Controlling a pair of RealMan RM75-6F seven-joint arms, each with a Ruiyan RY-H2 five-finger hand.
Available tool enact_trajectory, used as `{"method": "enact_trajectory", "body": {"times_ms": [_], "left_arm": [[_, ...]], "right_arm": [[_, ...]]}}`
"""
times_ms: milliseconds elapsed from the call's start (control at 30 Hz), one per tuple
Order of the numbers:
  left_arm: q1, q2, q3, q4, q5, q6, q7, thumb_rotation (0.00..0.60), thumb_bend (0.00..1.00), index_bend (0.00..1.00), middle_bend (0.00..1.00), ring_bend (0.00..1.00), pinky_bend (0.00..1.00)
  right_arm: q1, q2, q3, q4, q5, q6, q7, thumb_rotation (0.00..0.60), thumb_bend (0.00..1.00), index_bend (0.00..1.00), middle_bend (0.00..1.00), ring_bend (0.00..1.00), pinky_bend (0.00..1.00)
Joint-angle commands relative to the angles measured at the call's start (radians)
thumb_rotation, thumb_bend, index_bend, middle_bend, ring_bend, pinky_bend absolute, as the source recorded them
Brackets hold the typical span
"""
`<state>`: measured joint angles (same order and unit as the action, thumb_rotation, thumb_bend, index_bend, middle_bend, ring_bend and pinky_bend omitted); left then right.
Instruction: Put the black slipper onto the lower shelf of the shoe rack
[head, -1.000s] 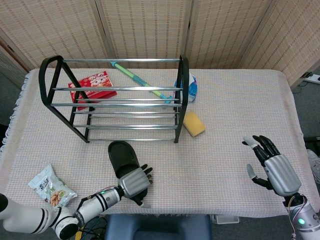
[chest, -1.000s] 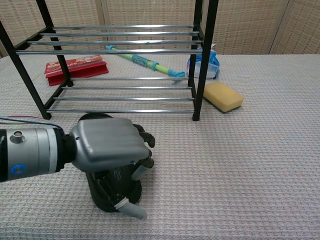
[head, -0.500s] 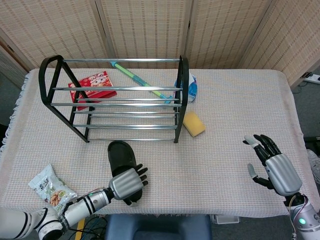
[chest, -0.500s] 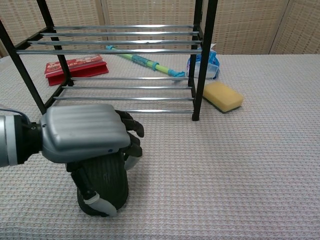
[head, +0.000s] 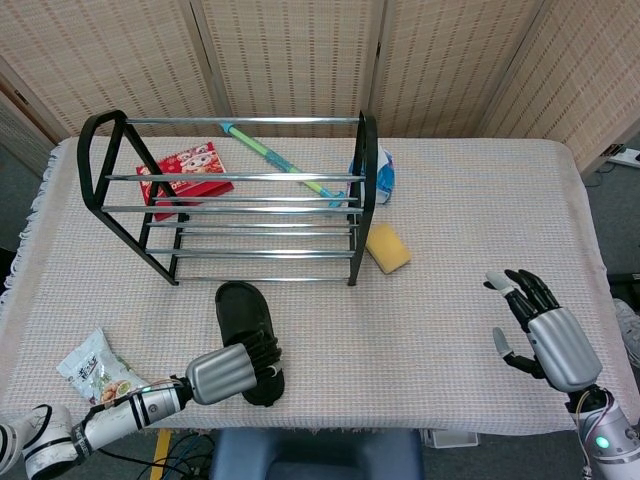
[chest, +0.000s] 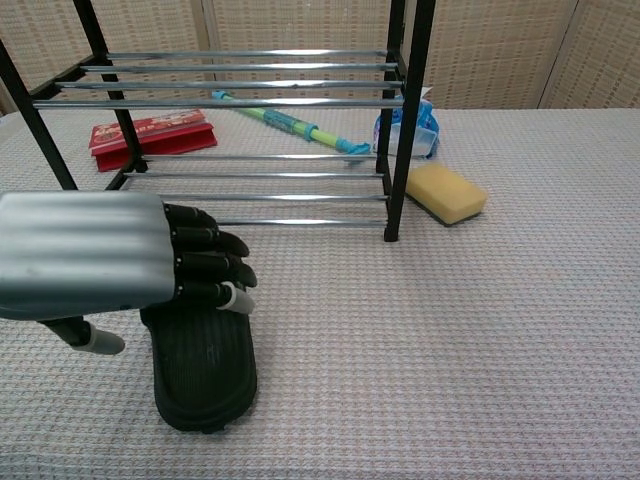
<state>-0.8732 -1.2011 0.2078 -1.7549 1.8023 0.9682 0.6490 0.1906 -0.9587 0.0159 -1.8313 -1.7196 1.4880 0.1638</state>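
The black slipper (head: 247, 331) lies flat on the tablecloth in front of the shoe rack (head: 367, 180), its toe end pointing at the rack. In the chest view the slipper (chest: 205, 368) is just short of the lower shelf rails (chest: 260, 197). My left hand (head: 225, 373) is at the slipper's left side near the heel, and its fingers (chest: 205, 265) stretch out over the slipper. The thumb (chest: 92, 340) hangs to the left, off the slipper, so nothing is gripped. My right hand (head: 545, 335) hovers open at the table's right front, far from the slipper.
A red box (head: 185, 175), a green-blue stick (head: 280, 160) and a blue-white packet (head: 385, 172) lie behind and beside the rack. A yellow sponge (head: 388, 247) sits by its right front leg. A snack bag (head: 103, 372) lies near the table's front left edge.
My left hand has let go of the slipper's heel and slid left, its fingers straightening. The slipper has settled flat. The right hand has barely moved.
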Motion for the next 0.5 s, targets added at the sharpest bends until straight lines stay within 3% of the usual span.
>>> {"method": "enact_trajectory", "body": {"times_ms": [33, 500], "left_arm": [[0.003, -0.008, -0.006, 0.013, 0.003, -0.032, 0.017, 0.6, 0.13, 0.18, 0.17, 0.13, 0.25], [0.002, -0.08, -0.071, 0.036, -0.05, -0.145, 0.068, 0.6, 0.13, 0.16, 0.15, 0.09, 0.24]], "right_arm": [[0.0, -0.002, 0.0, -0.001, 0.001, -0.001, -0.002, 0.6, 0.55, 0.0, 0.19, 0.12, 0.07], [-0.011, -0.004, 0.0, 0.003, 0.002, 0.011, -0.003, 0.6, 0.55, 0.0, 0.19, 0.12, 0.07]]}}
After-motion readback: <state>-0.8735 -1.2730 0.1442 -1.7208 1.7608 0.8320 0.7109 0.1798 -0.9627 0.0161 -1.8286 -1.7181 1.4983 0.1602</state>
